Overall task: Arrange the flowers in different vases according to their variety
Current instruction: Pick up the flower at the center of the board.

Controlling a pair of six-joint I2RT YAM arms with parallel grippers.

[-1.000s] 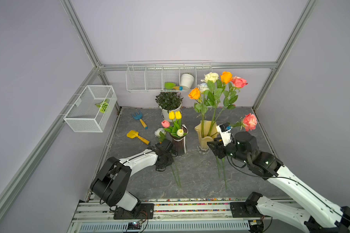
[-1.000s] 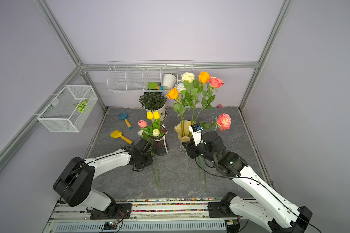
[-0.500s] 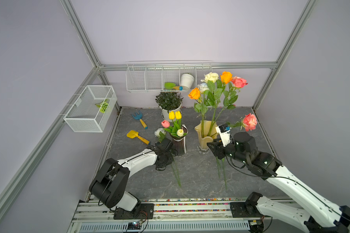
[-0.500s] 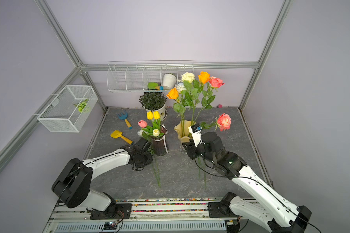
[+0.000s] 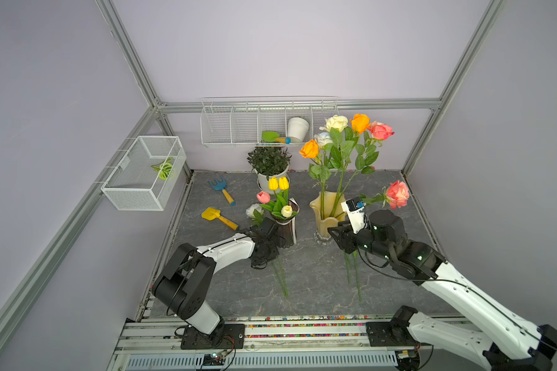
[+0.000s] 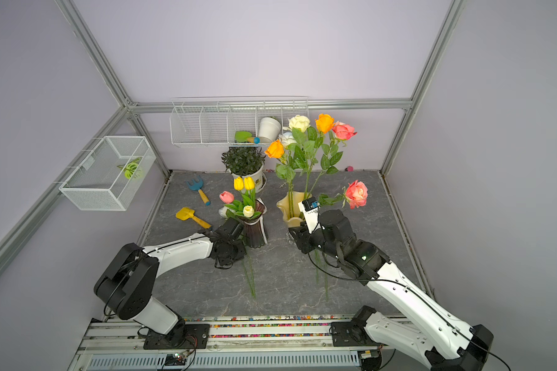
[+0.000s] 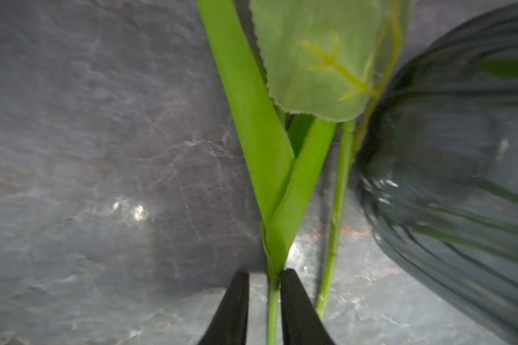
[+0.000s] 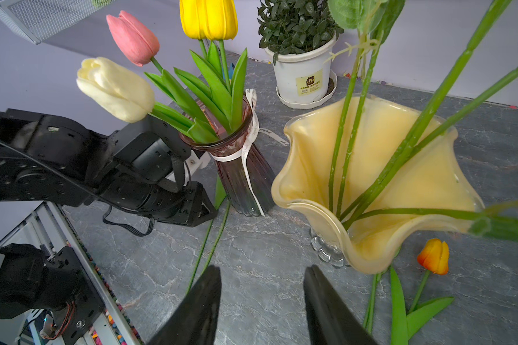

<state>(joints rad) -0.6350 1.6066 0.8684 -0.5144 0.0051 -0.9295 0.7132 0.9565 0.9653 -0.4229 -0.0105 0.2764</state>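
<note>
I see a plant (image 5: 268,160) at the table's (image 5: 319,282) back edge, rake (image 5: 221,188) and shovel (image 5: 217,216) toward its left edge; the rack (image 5: 232,128) holds perhaps a trowel (image 5: 272,136).

The grey marbled counter (image 5: 319,289) carries, mid-frame, a purple vase (image 5: 287,233), a yellow vase (image 5: 323,215), a potted plant (image 5: 267,183), a blue rake (image 5: 221,188) and a yellow shovel (image 5: 214,216). Loose flower stems (image 5: 280,276) lie lower centre.

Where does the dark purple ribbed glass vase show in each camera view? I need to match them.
Top view: the dark purple ribbed glass vase stands left of centre, holding tulips.
Top view: the vase is again left of centre.
Left wrist: vase, blurred, beside loose green stems.
Right wrist: vase beside the pale yellow wavy-rimmed vase.
Shared landmark: those stems at its foot.
</note>
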